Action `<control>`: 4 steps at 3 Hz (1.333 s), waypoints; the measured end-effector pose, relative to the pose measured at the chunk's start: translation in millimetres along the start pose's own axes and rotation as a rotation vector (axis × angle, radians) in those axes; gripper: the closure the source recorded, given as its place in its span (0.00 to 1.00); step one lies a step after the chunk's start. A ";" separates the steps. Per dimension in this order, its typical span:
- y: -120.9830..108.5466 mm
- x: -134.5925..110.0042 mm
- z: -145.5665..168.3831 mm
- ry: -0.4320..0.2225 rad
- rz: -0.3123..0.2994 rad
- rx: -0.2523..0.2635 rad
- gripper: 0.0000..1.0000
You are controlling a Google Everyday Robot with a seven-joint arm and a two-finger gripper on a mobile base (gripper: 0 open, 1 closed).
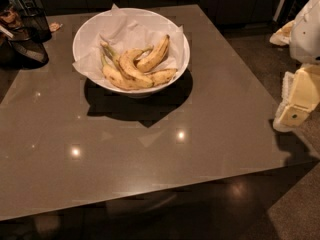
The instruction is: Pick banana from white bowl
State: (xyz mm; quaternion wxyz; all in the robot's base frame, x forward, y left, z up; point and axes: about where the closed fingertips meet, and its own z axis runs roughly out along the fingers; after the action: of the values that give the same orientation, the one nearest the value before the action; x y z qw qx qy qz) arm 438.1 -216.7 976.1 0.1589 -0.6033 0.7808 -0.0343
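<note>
The white bowl (pixel 90 26) stands on the far middle of the grey table (pixel 150 134). It is lined with crumpled white paper. Several yellow, brown-spotted bananas (pixel 132 66) lie in it, bunched toward its near side, one (pixel 155 55) resting on top and pointing to the far right. My gripper (pixel 295 111) is at the right edge of the view, beyond the table's right edge, well to the right of the bowl and apart from it.
Dark containers (pixel 27 31) stand at the table's far left corner, with a small object (pixel 54 27) beside them. Dark cabinets run along the back. The table's near edge (pixel 125 199) crosses the lower view, with floor (pixel 295 209) at the lower right.
</note>
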 end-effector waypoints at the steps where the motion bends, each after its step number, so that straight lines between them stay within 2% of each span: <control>1: 0.0 0.0 0.0 0.000 0.000 0.000 0.00; 2: -1.5 -11.2 0.8 -0.001 0.028 -0.027 0.00; 3: -10.6 -38.6 10.3 0.040 0.059 -0.080 0.00; 4: -21.1 -76.4 30.7 0.107 0.048 -0.101 0.00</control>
State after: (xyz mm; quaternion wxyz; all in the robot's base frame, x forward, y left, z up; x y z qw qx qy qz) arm 483.6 -145.3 968.0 0.0872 -0.5888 0.8032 -0.0231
